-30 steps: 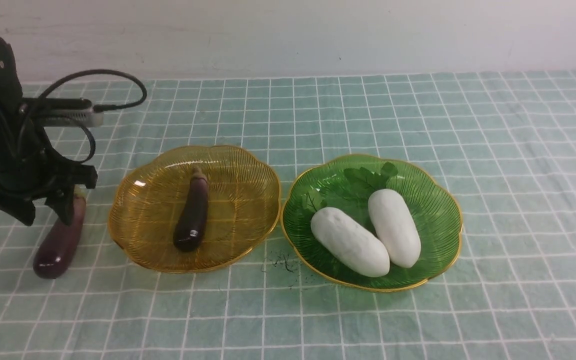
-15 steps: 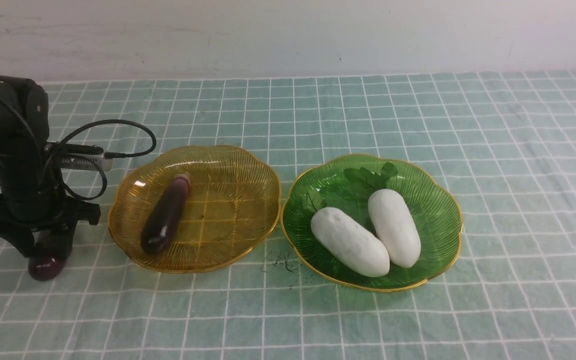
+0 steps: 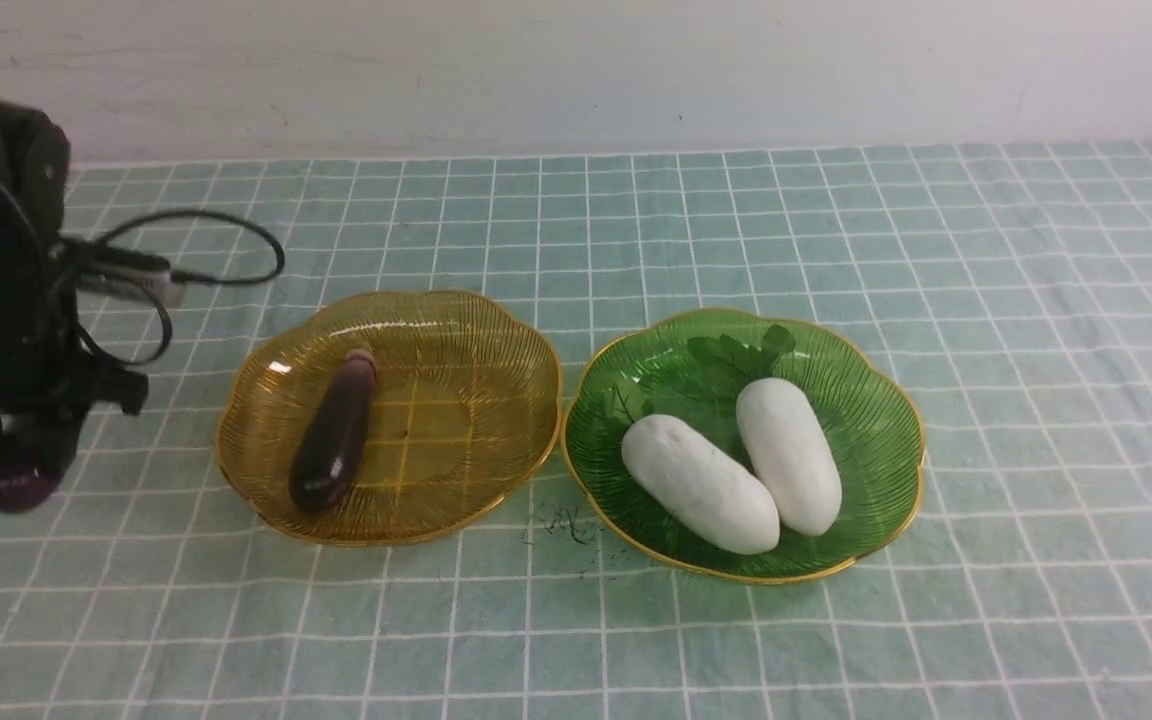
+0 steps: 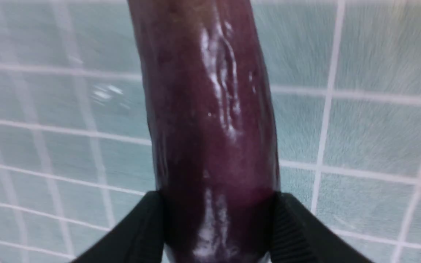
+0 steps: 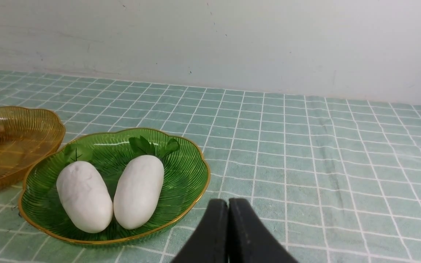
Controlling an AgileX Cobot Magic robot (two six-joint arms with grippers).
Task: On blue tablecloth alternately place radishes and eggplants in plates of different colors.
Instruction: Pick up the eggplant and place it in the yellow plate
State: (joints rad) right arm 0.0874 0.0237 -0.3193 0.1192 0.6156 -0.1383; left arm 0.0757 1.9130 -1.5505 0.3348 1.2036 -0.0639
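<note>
You are looking at a pale teal-green tablecloth (image 3: pixel 1066 400) that covers the desk, its thin white lines crossing into small squares. The cloth runs back to a pale wall (image 3: pixel 576 70), which carries faint streaks and a few small dark marks. Near you, between the two plates, a patch of dark, scratchy marks (image 3: pixel 568 522) shows on the cloth.

To the left of center you have the amber plate (image 3: pixel 476 400), see-through and ribbed, with a scalloped gold edge. One dark purple eggplant (image 3: pixel 333 432) lies in it, slanted, on the plate's left side. Right beside that plate sits the green plate (image 3: pixel 876 460), its rim close to the amber one. It holds two white radishes, the left radish (image 3: pixel 701 485) and the right radish (image 3: pixel 789 455), side by side, with their leafy tops (image 3: pixel 741 355) pointing toward the wall.

At your far left, your left tool (image 4: pixel 217 219) is clamped on the other eggplant (image 4: pixel 214 109), with a fingertip against each side of its glossy skin. That eggplant is outside the plates, over the cloth; you cannot tell whether it touches the surface. Your right tool (image 5: pixel 227 202) has its tips together, holding nothing, on the near side of the green plate.
</note>
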